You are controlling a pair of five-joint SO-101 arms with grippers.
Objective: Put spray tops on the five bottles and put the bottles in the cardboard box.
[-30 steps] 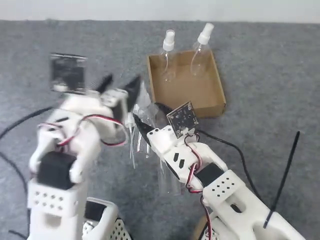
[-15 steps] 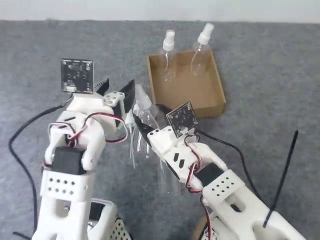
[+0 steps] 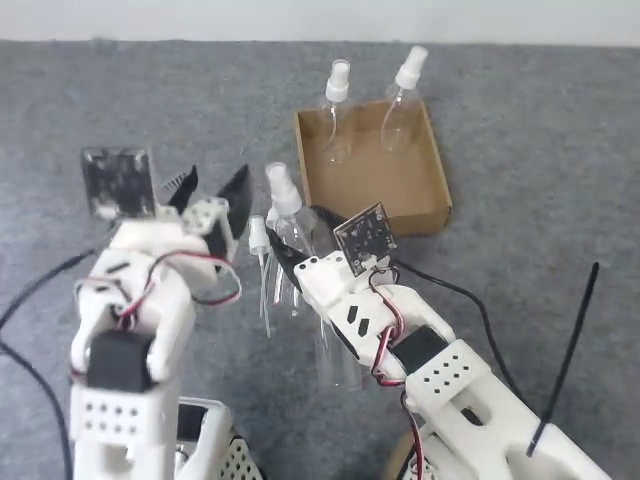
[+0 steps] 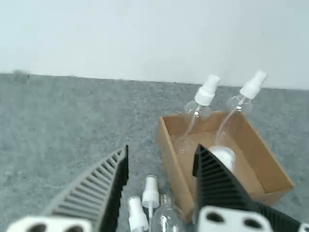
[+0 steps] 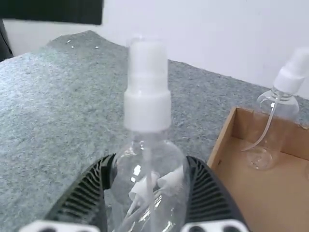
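Standing upright in the right pincer [image 5: 149, 169], a clear bottle [image 5: 147, 186] is gripped by its rounded body, with the two jaws closed against its sides. A white spray top [image 5: 146, 92] sits on its neck, its dip tube hanging inside. The bottle is held just in front of the cardboard box [image 3: 385, 180], near its front left corner. Two capped bottles [image 3: 335, 110] [image 3: 398, 100] already lean against the box's far wall. The left pincer [image 3: 215, 185] hangs just beside the held bottle, jaws spread wide and holding nothing. A loose spray top [image 3: 258, 235] lies on the grey surface [image 3: 550, 120] between the two arms. The step in hand looks like moving this capped bottle into the box. To do it well, the right arm should lift the bottle clear of the near wall. It should set it down in the bare part of the box without knocking the two leaning bottles, and release only once the base rests.
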